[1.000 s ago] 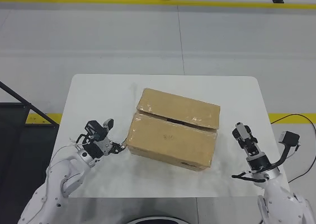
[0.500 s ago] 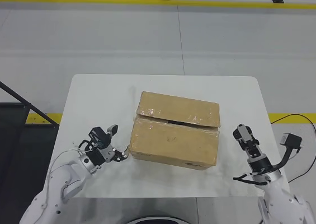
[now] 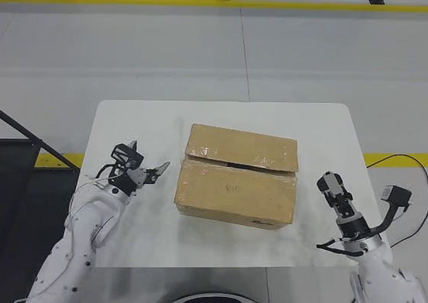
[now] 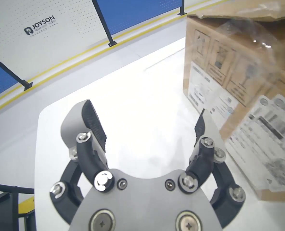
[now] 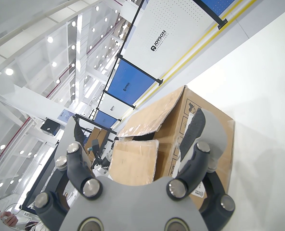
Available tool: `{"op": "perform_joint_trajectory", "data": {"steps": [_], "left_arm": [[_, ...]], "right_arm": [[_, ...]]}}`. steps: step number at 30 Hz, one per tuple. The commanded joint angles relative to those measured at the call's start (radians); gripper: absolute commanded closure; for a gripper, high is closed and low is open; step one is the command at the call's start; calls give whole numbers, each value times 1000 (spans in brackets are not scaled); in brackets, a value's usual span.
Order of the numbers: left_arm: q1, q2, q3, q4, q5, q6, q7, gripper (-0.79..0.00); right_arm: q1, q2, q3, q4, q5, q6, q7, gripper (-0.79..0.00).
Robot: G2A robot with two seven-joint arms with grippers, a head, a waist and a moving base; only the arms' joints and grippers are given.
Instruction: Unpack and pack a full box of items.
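Note:
A brown cardboard box (image 3: 236, 176) sits in the middle of the white table (image 3: 145, 121), its taped top flaps down with a dark slit between them. My left gripper (image 3: 150, 157) hovers open just left of the box, apart from it; the left wrist view shows the left gripper (image 4: 146, 111) empty, with the box's labelled side (image 4: 241, 73) close by. My right gripper (image 3: 327, 182) stays open to the right of the box, a short gap away. In the right wrist view the box (image 5: 137, 162) lies between the right gripper's (image 5: 136, 116) spread fingers, farther off.
A black frame (image 3: 9, 182) stands off the table's left edge. A dark cable (image 3: 414, 163) loops on the floor at the right. Bare tabletop lies in front of the box and along the far edge.
My left gripper, earlier at the box's front left corner, has drawn back and moved farther along the left side. The box turned slightly. The right gripper barely moved.

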Motion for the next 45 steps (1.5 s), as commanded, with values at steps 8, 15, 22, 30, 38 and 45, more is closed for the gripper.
{"op": "perform_joint_trajectory", "data": {"steps": [8, 15, 22, 30, 38, 45], "left_arm": [[-211, -43, 169, 230, 62, 94, 44, -785], [-303, -72, 239, 346, 37, 115, 109, -785], [-319, -81, 223, 385, 5, 139, 171, -785], [-244, -69, 150, 321, 16, 183, 234, -785], [-104, -49, 43, 212, 52, 238, 278, -785], [41, -37, -50, 100, 58, 278, 291, -785]], "right_arm": [[-42, -2, 29, -12, 2, -7, -20, -785], [-54, -4, 46, -16, 9, -8, -19, -785], [-27, -5, 41, -1, 15, 6, 3, -785], [21, -5, 25, 26, 21, 12, 35, -785], [44, -6, 21, 45, 28, 10, 55, -785], [62, -6, 13, 46, 25, 11, 73, -785]]}}
